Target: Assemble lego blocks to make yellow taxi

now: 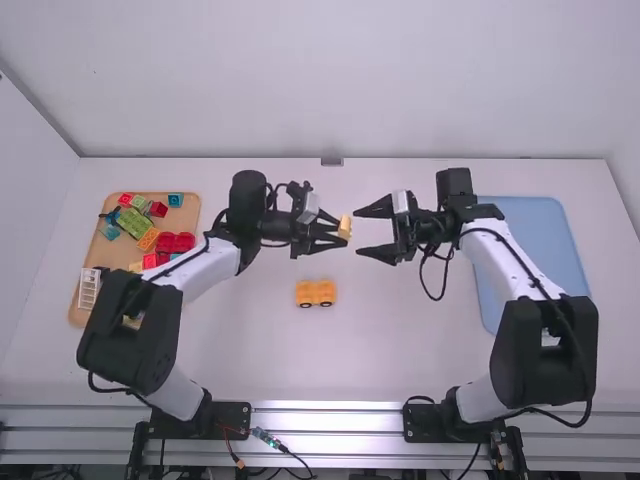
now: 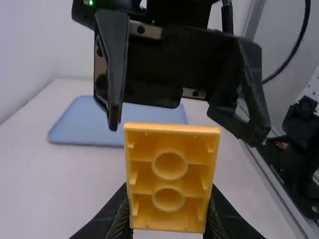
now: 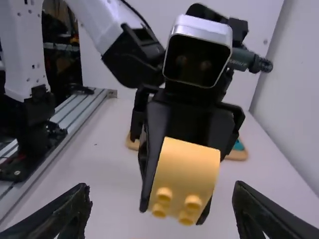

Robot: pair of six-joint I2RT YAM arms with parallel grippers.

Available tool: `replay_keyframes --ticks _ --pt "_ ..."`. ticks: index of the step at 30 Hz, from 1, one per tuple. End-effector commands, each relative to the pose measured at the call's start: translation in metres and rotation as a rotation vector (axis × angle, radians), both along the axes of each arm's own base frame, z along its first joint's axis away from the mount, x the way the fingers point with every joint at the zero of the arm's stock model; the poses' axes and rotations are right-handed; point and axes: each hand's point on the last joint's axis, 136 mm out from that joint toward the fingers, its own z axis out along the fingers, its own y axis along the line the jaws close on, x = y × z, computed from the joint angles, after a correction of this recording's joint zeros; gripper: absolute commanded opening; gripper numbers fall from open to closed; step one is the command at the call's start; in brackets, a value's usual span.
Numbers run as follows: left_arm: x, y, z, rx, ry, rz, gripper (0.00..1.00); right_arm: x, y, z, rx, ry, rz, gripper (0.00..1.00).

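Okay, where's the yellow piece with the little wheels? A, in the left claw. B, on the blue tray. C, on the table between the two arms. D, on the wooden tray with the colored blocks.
C: the wheeled piece sits on the table between the arms, while the left claw holds a different yellow block.

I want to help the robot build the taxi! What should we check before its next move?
1. Left hand has the yellow block: ok, it's between the fingers.
2. Right hand open: ok, its fingers are apart.
3. Right hand facing the block: ok, it points at it without touching.
4. Block's hollow side facing down: not ok, it faces sideways, toward the left hand's camera.
5. Block on the wheeled piece: not ok, that piece sits apart on the table.
6. Grip tight enough: cannot tell.
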Motion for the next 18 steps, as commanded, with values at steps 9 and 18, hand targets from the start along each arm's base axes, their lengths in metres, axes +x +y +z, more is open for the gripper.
replay_keyframes --ticks 9,18 --pt "0.004 0.002 -0.010 -0.036 0.077 0.094 0.02 0.004 0.012 0.020 0.004 0.221 0.043 0.61" --pt "0.008 0.004 -0.006 -0.056 0.044 0.131 0.03 0.007 0.016 0.009 -0.041 0.275 0.006 0.61"
